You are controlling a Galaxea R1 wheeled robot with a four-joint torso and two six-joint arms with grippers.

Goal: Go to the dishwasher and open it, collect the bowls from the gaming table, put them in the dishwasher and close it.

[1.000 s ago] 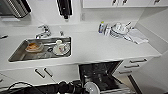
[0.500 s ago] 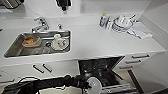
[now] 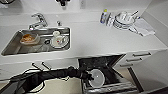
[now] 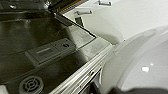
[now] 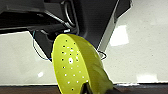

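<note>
The dishwasher [image 3: 111, 65] stands open under the white counter, its door [image 4: 37, 37] folded down with the dark inner face and detergent box showing. My left arm reaches in from the left, and the left gripper [image 3: 87, 76] is shut on the rim of a pale round bowl [image 3: 98, 78] held just above the open door. That bowl [image 4: 140, 62] looms large in the left wrist view. In the right wrist view a yellow-green bowl [image 5: 75, 65] with small specks stands on edge, with my right gripper [image 5: 91, 90] shut on its lower rim. The gaming table is out of view.
A steel sink [image 3: 13, 51] at the left holds an orange-filled bowl [image 3: 28, 38] and white dishes [image 3: 58, 41]. A tap [image 3: 38, 21] stands behind it. Stacked white dishes [image 3: 123, 21], a bottle [image 3: 103, 16] and a cloth [image 3: 143, 27] sit at the back right. White drawers [image 3: 141, 54] flank the dishwasher.
My left arm has stretched to the right, carrying the pale bowl over the open dishwasher door. The head camera has shifted slightly.
</note>
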